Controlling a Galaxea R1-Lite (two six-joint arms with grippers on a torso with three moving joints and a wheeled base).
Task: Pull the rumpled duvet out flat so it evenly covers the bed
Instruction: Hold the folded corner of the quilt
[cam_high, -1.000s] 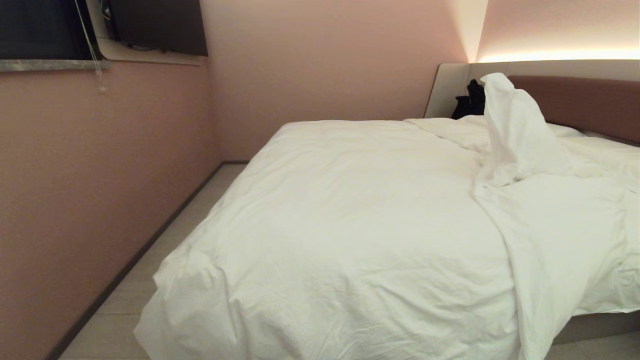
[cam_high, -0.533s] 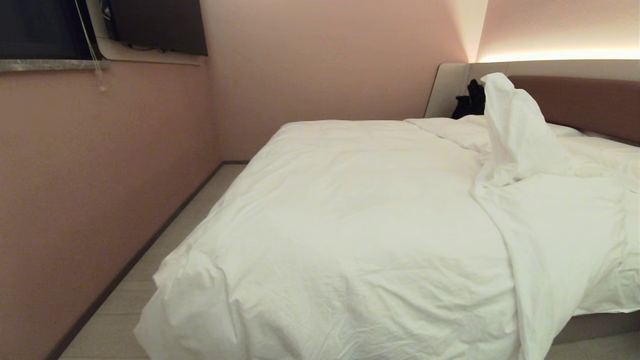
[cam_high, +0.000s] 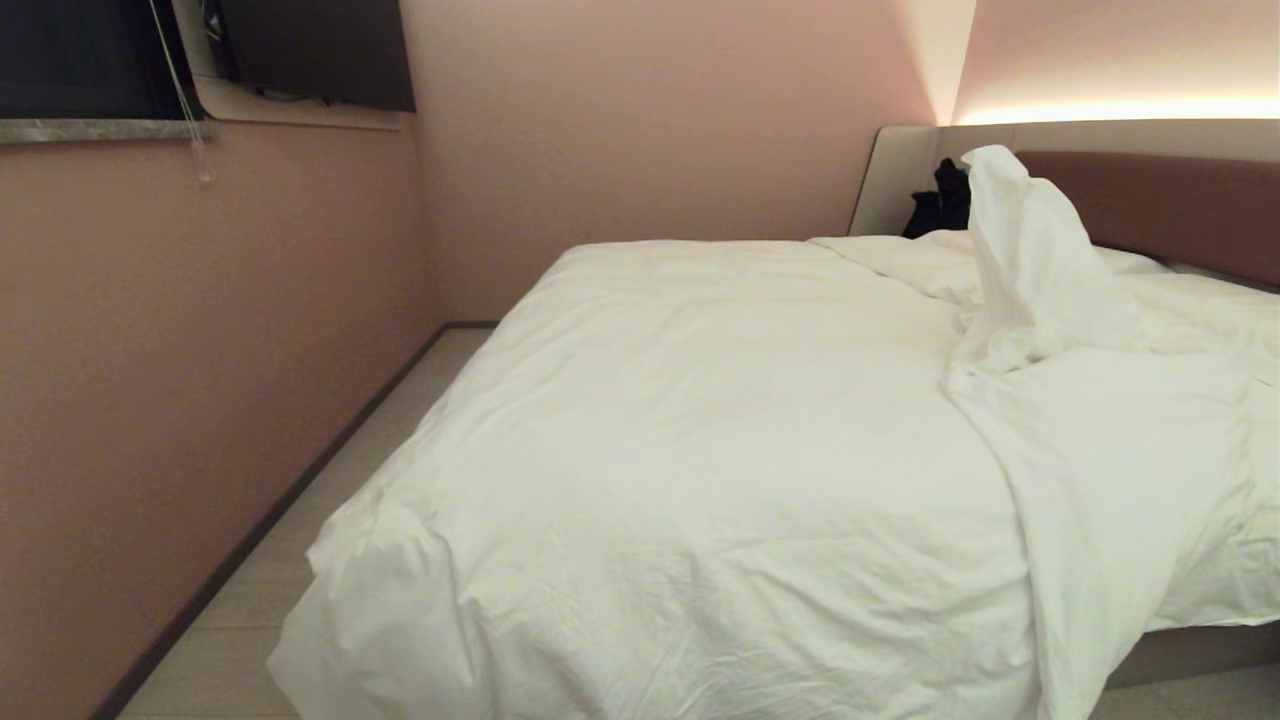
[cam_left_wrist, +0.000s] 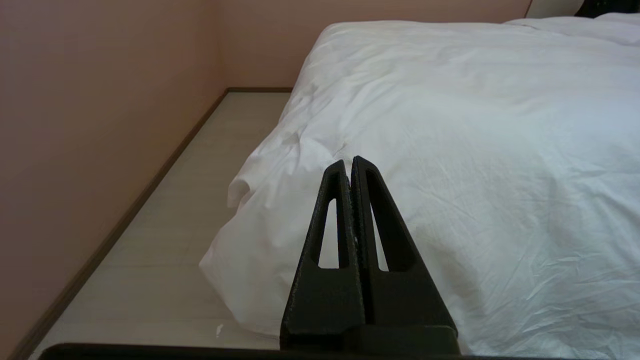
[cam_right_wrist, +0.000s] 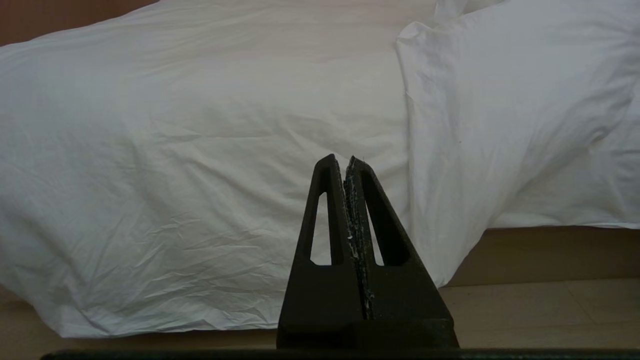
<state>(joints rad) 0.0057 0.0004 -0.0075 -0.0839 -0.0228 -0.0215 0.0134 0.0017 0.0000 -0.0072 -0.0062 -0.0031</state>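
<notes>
Duvet (cam_high: 700, 450): white, creased, spread over most of the bed (cam_high: 1190, 650); near-left corner droops to the floor (cam_high: 240, 630). On the right a fold is thrown back on itself, with a peak (cam_high: 1020, 230) standing up by the headboard (cam_high: 1180, 205); the bed's base shows bare below it at near right.

Step in hand: judged to be the very start, approach only, nothing gripped.

Left hand (cam_left_wrist: 349, 167): fingers pressed together, empty, short of the near-left corner. Right hand (cam_right_wrist: 342, 164): fingers pressed together, empty, facing the fold's near edge (cam_right_wrist: 415, 150).

Next move calls for: hands to part, then take the folded edge and draw it right.

Edges and room: a narrow floor strip runs between the bed's left side and the wall (cam_high: 150, 400); open floor lies along the near edge. A dark thing (cam_high: 940, 205) sits at the far headboard corner.
</notes>
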